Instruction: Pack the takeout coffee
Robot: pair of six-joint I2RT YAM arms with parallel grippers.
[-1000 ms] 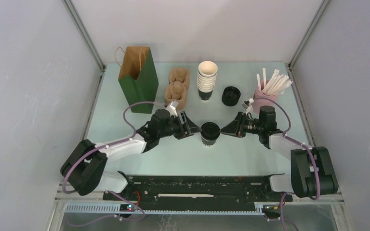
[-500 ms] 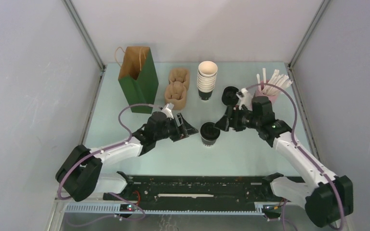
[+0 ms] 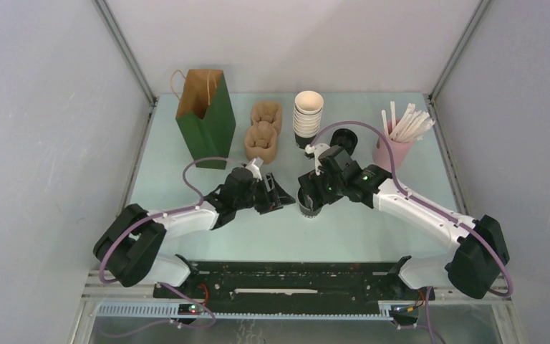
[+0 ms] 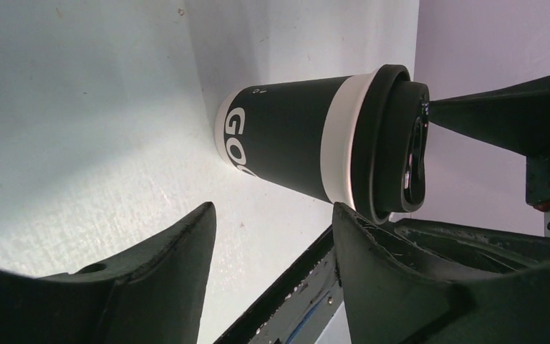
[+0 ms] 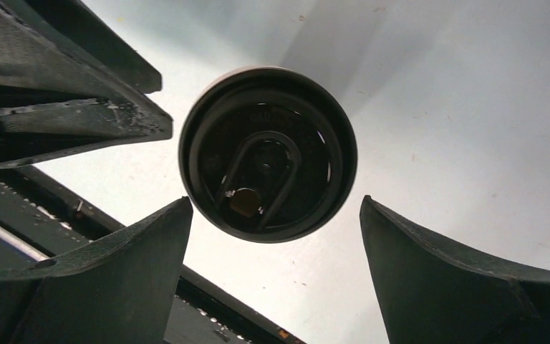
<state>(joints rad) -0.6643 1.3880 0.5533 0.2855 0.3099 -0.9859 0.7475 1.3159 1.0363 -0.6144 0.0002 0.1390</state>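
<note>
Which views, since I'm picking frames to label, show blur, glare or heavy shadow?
Top external: even, soft light, all sharp. Left wrist: the takeout coffee is crisp, its white lettering clear; the table is washed out, the left fingers dark. Right wrist: the lid is sharp, soft shadow beside it; the right fingers are near-black silhouettes.

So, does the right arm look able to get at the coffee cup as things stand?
Probably yes. The right gripper hangs open directly above the coffee cup, a finger on either side of its lid, nothing between. The left gripper, also open, sits close beside the cup and might crowd it.
</note>
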